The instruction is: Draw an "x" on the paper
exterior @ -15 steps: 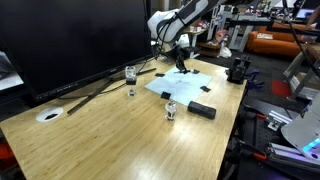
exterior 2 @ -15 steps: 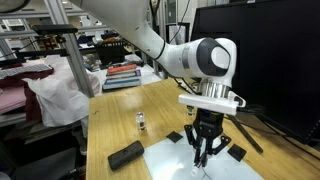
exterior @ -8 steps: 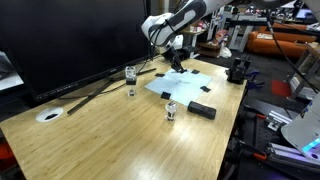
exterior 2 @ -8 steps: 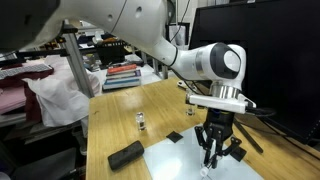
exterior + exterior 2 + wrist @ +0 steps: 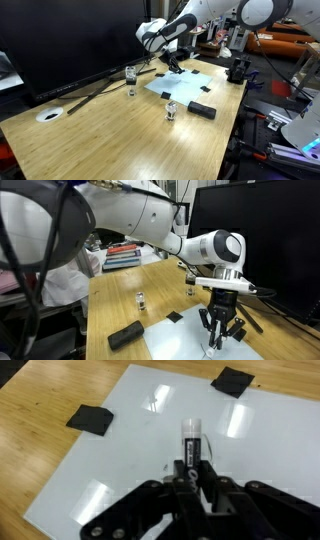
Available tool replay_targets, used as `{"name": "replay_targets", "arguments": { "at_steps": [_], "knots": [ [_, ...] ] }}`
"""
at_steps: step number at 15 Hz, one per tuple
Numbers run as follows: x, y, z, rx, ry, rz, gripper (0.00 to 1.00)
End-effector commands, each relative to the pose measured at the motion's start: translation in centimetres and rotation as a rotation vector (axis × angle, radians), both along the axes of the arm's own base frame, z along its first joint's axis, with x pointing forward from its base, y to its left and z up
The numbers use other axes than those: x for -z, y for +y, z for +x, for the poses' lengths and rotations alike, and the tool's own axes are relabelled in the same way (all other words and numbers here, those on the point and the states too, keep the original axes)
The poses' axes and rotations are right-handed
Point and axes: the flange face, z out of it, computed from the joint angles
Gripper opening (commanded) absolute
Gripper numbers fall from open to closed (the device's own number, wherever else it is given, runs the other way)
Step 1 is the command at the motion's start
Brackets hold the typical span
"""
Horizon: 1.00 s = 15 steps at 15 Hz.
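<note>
The paper (image 5: 185, 83) is a pale sheet taped flat on the wooden table, with black tape pieces along its edges; it also shows in an exterior view (image 5: 170, 345) and fills the wrist view (image 5: 130, 450). My gripper (image 5: 192, 478) is shut on a black marker (image 5: 190, 445) with a white tip end, pointing down at the sheet. In both exterior views the gripper (image 5: 174, 62) (image 5: 217, 338) hangs over the sheet with the marker tip at or just above the surface. A thin dark stroke shows on the paper beside the marker.
Two small glass jars (image 5: 131, 76) (image 5: 171, 109) stand on the table near the sheet. A black block (image 5: 203, 110) (image 5: 126, 334) lies by the sheet's edge. A round white disc (image 5: 48, 115) lies far off. A large monitor (image 5: 70, 40) stands behind.
The arm has shifted sideways along the paper with the marker in it; the wrist has moved away from the sheet's near edge. The jars and the block have not moved.
</note>
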Motion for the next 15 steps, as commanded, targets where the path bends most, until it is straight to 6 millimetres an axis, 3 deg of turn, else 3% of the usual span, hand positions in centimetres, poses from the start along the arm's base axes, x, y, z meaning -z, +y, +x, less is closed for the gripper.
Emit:
{"name": "replay_targets", "arguments": {
  "at_steps": [1, 8, 15],
  "knots": [
    [0.0, 0.3, 0.9, -0.026, 0.019, -0.003, 0.05],
    [-1.9, -0.2, 0.1, -0.010, -0.040, 0.035, 0.05],
    [-0.3, -0.3, -0.6, 0.014, -0.053, 0.063, 0.05]
  ]
}}
